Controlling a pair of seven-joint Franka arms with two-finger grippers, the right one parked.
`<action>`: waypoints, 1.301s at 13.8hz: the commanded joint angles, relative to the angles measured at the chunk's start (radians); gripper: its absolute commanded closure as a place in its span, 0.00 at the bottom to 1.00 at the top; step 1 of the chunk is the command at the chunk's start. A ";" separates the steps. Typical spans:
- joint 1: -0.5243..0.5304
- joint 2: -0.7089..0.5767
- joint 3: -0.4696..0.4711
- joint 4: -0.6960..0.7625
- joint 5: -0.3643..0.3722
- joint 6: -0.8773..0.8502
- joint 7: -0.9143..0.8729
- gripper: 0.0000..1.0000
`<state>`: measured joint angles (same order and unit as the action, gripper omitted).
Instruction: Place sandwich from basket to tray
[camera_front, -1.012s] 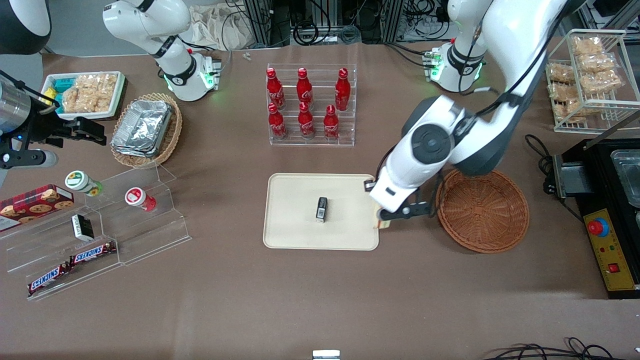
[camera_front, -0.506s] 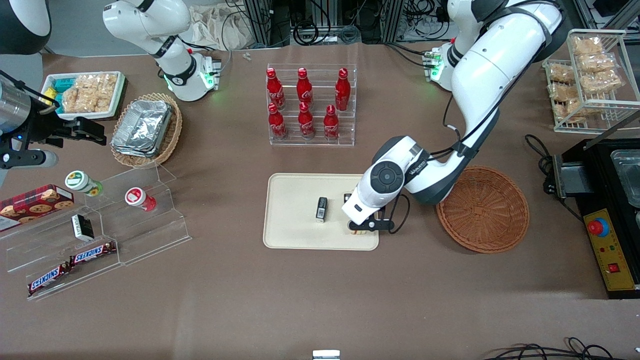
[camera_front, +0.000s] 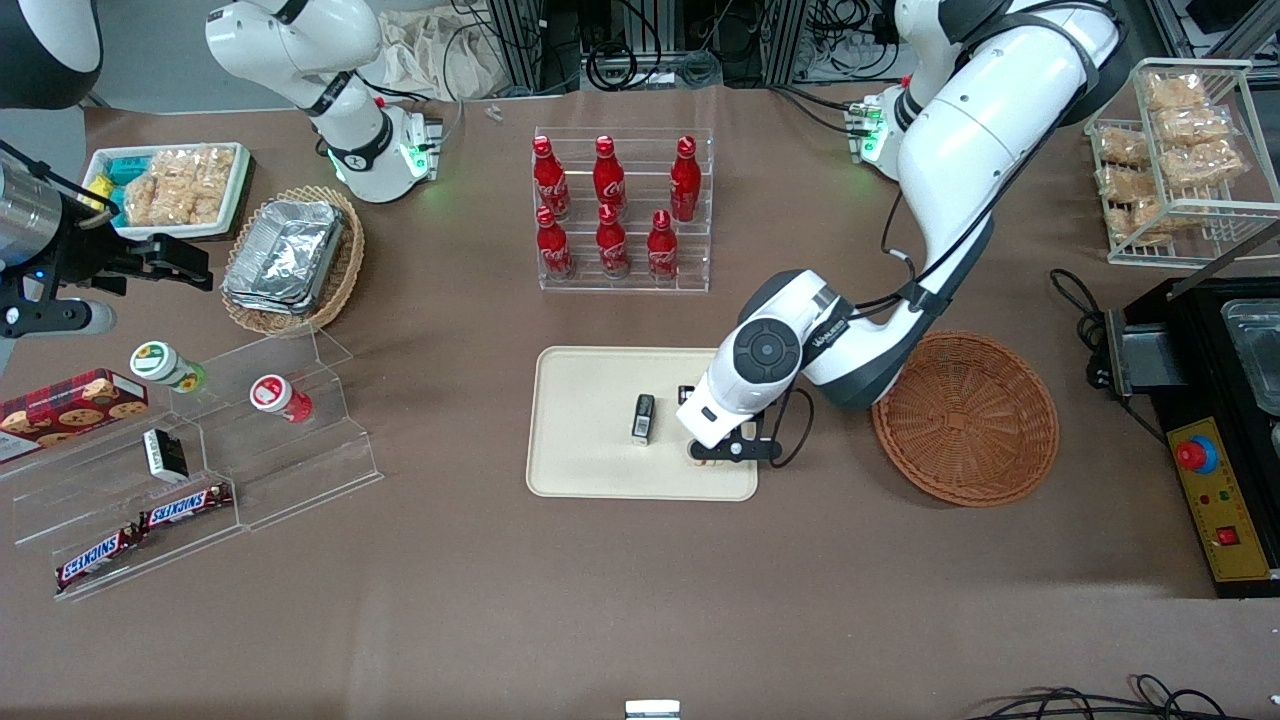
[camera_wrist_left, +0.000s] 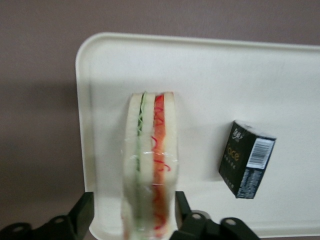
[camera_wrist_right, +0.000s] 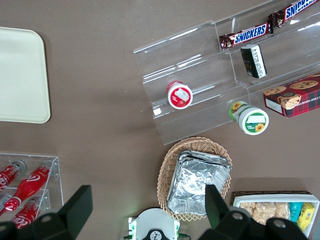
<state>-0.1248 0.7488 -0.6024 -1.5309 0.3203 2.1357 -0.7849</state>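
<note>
Over the tray (camera_front: 590, 420) | pincer (camera_wrist_left: 132, 220) releases the sandwich (camera_wrist_left: 150, 160) edge-up on the cream surface | small black box (camera_wrist_left: 246, 159) beside it | basket (camera_front: 965, 420) nearby on the bench (camera_front: 640, 600)

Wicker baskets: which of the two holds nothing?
The round reddish-brown basket beside the tray; the tan oval one holds foil containers. The gripper releases the sandwich.
</note>
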 joint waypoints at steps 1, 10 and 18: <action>0.042 -0.119 0.000 0.005 0.000 -0.078 0.003 0.00; 0.448 -0.659 -0.028 -0.240 -0.289 -0.286 0.454 0.00; 0.715 -0.738 -0.022 -0.235 -0.394 -0.404 0.918 0.00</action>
<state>0.5667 0.0325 -0.6127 -1.7624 -0.0564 1.7609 0.0840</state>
